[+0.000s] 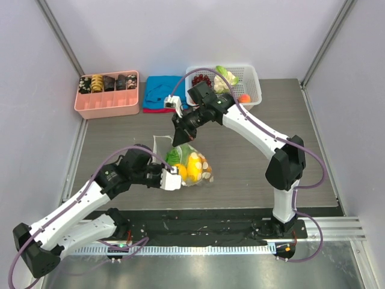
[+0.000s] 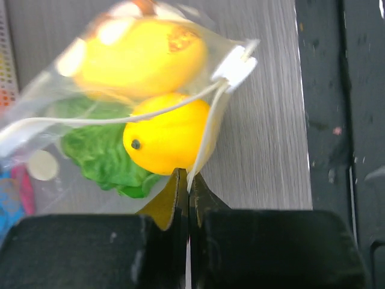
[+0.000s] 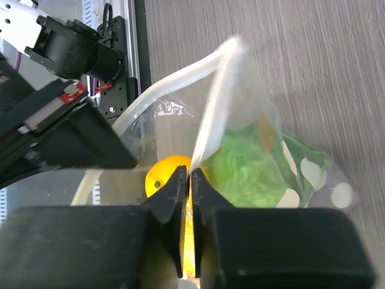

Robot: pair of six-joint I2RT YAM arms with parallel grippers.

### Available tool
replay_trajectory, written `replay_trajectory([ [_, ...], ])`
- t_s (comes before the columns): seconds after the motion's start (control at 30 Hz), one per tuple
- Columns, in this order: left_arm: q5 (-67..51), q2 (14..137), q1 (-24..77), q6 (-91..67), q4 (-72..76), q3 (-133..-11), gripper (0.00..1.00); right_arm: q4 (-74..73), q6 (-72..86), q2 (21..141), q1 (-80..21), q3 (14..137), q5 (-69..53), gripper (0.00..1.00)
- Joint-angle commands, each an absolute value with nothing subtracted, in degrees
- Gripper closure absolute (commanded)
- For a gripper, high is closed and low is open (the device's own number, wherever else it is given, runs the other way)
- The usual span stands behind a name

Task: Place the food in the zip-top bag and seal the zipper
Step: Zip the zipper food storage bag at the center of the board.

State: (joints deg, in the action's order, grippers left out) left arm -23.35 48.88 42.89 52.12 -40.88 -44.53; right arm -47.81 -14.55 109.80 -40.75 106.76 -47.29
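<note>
Pinching the near-left edge of the zip-top bag, left gripper is clamped on the plastic. Bag sits between both grippers, with lettuce and yellow fruits inside. Right gripper, at the bag's far edge, is opening slightly.

No words, numbers, brand marks or signs can be read in any of the three views. The only print is the pattern of white oval dots on the clear bag, and it forms no letters. A red patch on the other arm's hardware, seen from the right wrist, is too small to read.
</note>
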Motion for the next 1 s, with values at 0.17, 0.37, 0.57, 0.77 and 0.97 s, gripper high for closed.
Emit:
replay_trajectory([
  [0.17, -22.07, 50.01, 44.03, 31.03, -33.05, -49.40, 1.00, -43.42, -12.22, 100.04, -37.46, 103.81, -45.18, 0.28],
  [0.37, -22.41, 52.02, 44.12, 23.21, -28.83, -49.56, 1.00, -30.26, -11.69, 74.74, -33.40, 79.31, -40.62, 0.21],
  [0.57, -23.55, 57.56, 44.12, 15.65, -26.37, -53.87, 1.00, -15.84, -5.64, 52.84, -34.01, 54.97, -37.00, 0.21],
  [0.77, -24.17, 62.57, 44.21, 11.78, -27.59, -59.50, 1.00, -13.45, -16.42, 48.60, -37.26, 47.82, -35.51, 0.22],
  [0.97, -24.96, 64.25, 44.56, 10.72, -27.68, -61.52, 1.00, -9.68, -22.14, 53.43, -38.50, 48.08, -34.37, 0.26],
])
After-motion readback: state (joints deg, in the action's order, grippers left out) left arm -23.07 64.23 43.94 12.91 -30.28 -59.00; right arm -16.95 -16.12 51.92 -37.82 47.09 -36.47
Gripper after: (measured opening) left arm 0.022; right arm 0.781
